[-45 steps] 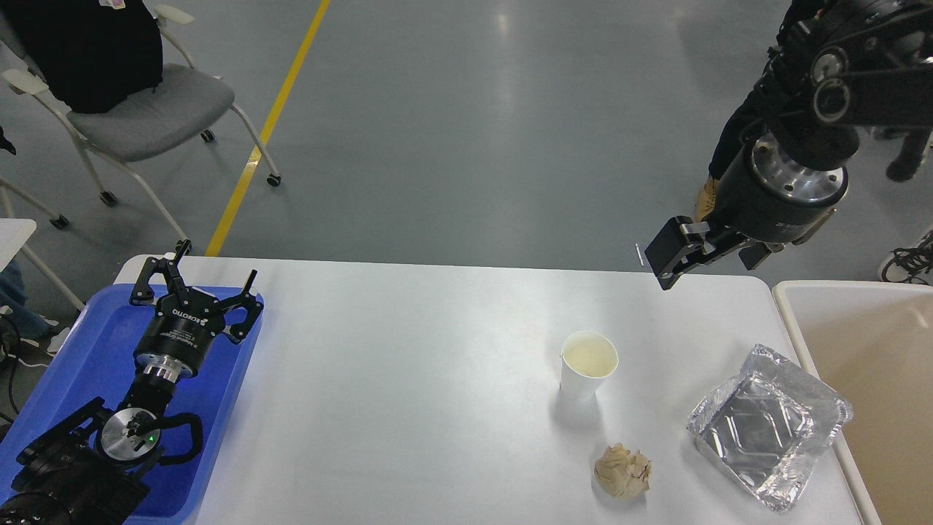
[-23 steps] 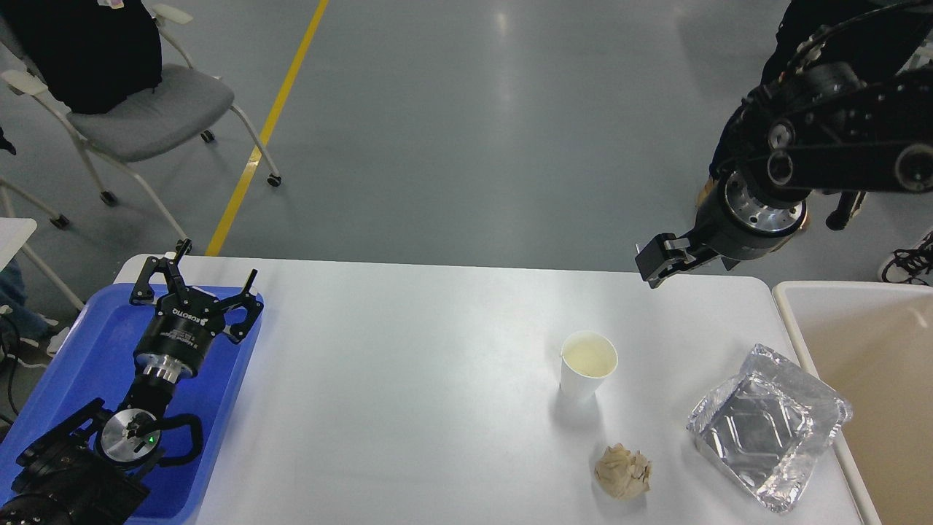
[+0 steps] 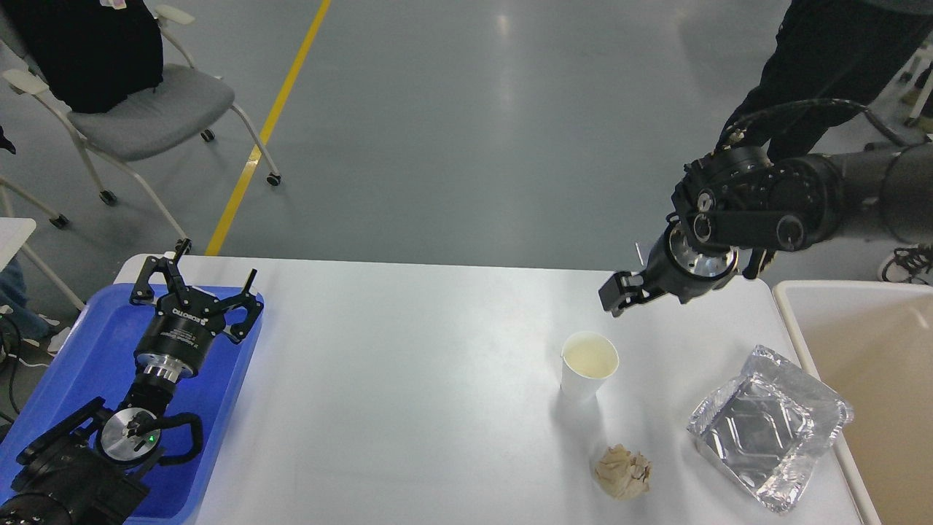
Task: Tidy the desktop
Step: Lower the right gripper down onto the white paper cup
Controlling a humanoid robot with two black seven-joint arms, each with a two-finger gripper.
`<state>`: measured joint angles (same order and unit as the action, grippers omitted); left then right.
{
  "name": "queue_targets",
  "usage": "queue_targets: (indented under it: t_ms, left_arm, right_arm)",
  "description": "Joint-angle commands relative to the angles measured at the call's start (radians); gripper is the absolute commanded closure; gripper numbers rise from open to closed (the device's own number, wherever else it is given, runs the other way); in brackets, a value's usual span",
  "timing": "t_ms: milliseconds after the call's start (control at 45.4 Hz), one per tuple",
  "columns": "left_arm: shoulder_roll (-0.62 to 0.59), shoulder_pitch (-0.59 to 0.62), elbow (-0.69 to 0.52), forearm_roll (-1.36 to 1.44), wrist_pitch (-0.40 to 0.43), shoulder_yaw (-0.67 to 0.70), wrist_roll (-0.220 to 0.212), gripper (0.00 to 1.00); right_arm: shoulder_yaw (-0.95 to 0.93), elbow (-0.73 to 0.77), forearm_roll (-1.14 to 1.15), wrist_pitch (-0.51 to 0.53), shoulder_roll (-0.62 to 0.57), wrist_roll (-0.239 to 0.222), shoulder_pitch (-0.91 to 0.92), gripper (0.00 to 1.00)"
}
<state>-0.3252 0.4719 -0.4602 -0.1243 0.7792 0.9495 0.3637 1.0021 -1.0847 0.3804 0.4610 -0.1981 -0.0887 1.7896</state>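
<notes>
— Looking at your right gripper (image 3: 611, 299), can you tell how its jaws stand?

— You cannot; it shows dark and side-on above the desktop (image 3: 408, 379), hanging just beyond the paper cup (image 3: 588, 375), its fingers not separable.

— And your left gripper (image 3: 195, 278)?

— Its jaws are spread wide with nothing between them, over the far end of the blue tray (image 3: 80, 350); the crumpled paper (image 3: 622, 472) and foil container (image 3: 769, 426) lie on the desktop's right side, beside the beige bin (image 3: 875, 364).

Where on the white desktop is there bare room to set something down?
The wide middle of the white desktop is bare, bordered by the blue plastic tray and the white paper cup. Crowded right: cup, crumpled brown paper ball, foil container.
</notes>
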Motion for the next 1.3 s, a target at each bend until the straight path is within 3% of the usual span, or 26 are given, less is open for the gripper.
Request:
queue_targets:
  t_ms: [0, 506, 924, 1276]
  left_arm:
    - [0.000, 0.001, 0.000, 0.000, 0.000, 0.000, 0.000, 0.01]
    - [0.000, 0.001, 0.000, 0.000, 0.000, 0.000, 0.000, 0.01]
    - [0.000, -0.001, 0.000, 0.000, 0.000, 0.000, 0.000, 0.01]
    - [0.000, 0.001, 0.000, 0.000, 0.000, 0.000, 0.000, 0.01]
  right_arm:
    - [-0.049, 0.083, 0.000, -0.004, 0.058, -0.002, -0.121, 0.00]
    - [-0.085, 0.164, 0.009, -0.009, 0.072, -0.002, -0.222, 0.00]
    - [-0.122, 0.212, 0.025, -0.079, 0.086, 0.001, -0.296, 0.00]
    - [-0.123, 0.256, 0.055, -0.082, 0.109, 0.007, -0.349, 0.06]
